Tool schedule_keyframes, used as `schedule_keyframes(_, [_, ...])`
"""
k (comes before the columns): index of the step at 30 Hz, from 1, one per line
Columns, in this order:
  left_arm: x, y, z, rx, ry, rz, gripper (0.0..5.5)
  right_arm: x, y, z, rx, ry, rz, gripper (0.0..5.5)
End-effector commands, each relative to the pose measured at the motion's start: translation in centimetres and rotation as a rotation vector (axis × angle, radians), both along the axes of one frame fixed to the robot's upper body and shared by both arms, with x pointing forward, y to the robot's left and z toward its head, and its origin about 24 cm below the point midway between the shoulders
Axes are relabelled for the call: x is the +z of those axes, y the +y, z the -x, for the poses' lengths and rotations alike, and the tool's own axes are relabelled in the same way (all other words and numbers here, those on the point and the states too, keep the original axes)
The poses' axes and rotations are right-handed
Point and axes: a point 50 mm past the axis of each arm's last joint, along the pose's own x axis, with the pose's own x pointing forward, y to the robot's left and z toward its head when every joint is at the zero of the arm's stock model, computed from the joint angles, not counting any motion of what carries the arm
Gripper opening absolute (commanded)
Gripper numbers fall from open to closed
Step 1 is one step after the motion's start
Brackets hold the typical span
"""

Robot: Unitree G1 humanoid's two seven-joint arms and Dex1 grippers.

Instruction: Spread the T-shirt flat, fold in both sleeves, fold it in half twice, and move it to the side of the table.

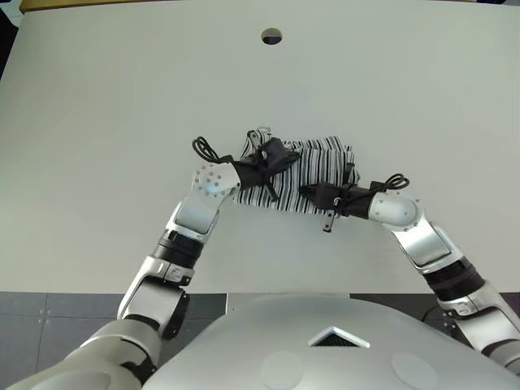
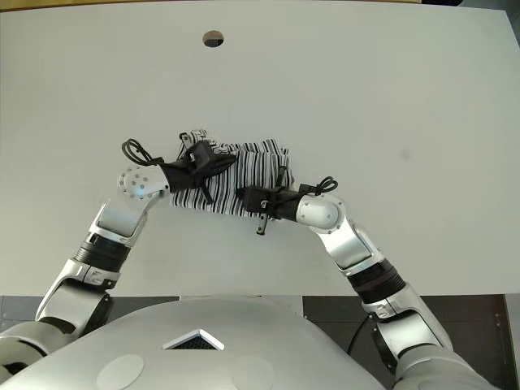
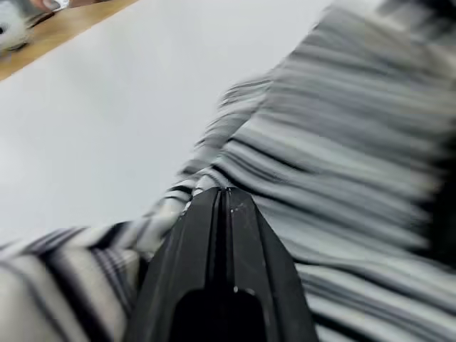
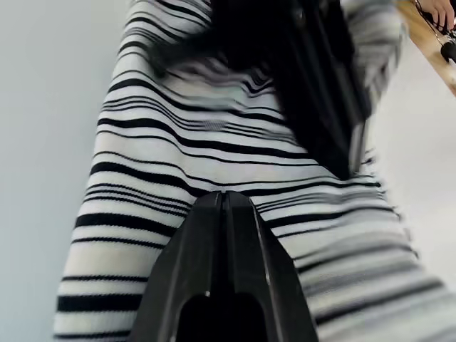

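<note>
The black-and-white striped T-shirt lies folded into a small bundle in the middle of the white table. My left gripper sits over the shirt's left part, near its far edge. In the left wrist view the left gripper is shut, with a bunched fold of the T-shirt caught at its tips. My right gripper is at the shirt's near edge, right of the middle. In the right wrist view the right gripper is shut, its tips against the flat striped T-shirt.
A round cable hole is in the table near its far edge. Bare white tabletop surrounds the shirt on every side. A wooden strip runs behind the far edge.
</note>
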Motion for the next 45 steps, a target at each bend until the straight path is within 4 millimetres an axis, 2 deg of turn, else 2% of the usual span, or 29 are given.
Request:
schedule_keyframes(1, [-1.5, 2.3, -1.7, 0.147, -0.01, -0.171, 0.13, -1.8, -1.8, 1.0, 0.005, 0.078, 0.125, 0.1])
schedule_keyframes(6, [-1.1, 3.0, -2.4, 0.216, -0.028, -0.147, 0.13, -1.5, -3.7, 0.5, -0.042, 0.064, 0.172, 0.1])
schedule_keyframes(9, [1.0, 3.4, -2.6, 0.274, -0.031, 0.075, 0.13, -1.1, -4.7, 0.0, -0.069, 0.053, 0.185, 0.1])
schedule_keyframes(14, [4.8, 6.6, -2.6, 0.394, -0.112, 0.32, 0.13, -0.8, -6.9, -0.2, -0.103, 0.051, 0.22, 0.1])
schedule_keyframes(18, [5.8, 8.8, -1.6, 0.457, -0.124, 0.4, 0.13, 0.5, -8.4, -0.4, -0.115, 0.037, 0.231, 0.1])
schedule_keyframes(24, [5.7, 10.8, -0.7, 0.552, -0.117, 0.458, 0.13, 5.8, -4.9, -1.4, -0.108, -0.057, -0.088, 0.1])
schedule_keyframes(27, [5.4, 11.3, -0.5, 0.585, -0.11, 0.471, 0.13, 7.0, -2.5, -2.0, -0.09, -0.097, -0.183, 0.1])
schedule_keyframes(30, [5.2, 11.4, -0.4, 0.594, -0.104, 0.48, 0.13, 6.0, -0.6, -2.5, -0.075, -0.11, -0.156, 0.1])
schedule_keyframes(35, [5.0, 11.4, -0.2, 0.613, -0.097, 0.505, 0.13, 2.0, 2.1, -3.7, -0.078, -0.223, 0.072, 0.1])
schedule_keyframes(39, [4.6, 11.1, 0.0, 0.62, -0.089, 0.51, 0.13, -0.1, 3.8, -3.8, -0.054, -0.327, 0.182, 0.1])
schedule_keyframes(43, [4.5, 10.9, 0.1, 0.616, -0.09, 0.501, 0.13, -1.7, 2.9, -3.7, -0.032, -0.433, 0.316, 0.1])
schedule_keyframes(45, [4.5, 11.0, 0.2, 0.619, -0.094, 0.501, 0.13, -2.8, 0.9, -3.3, -0.007, -0.476, 0.454, 0.1])
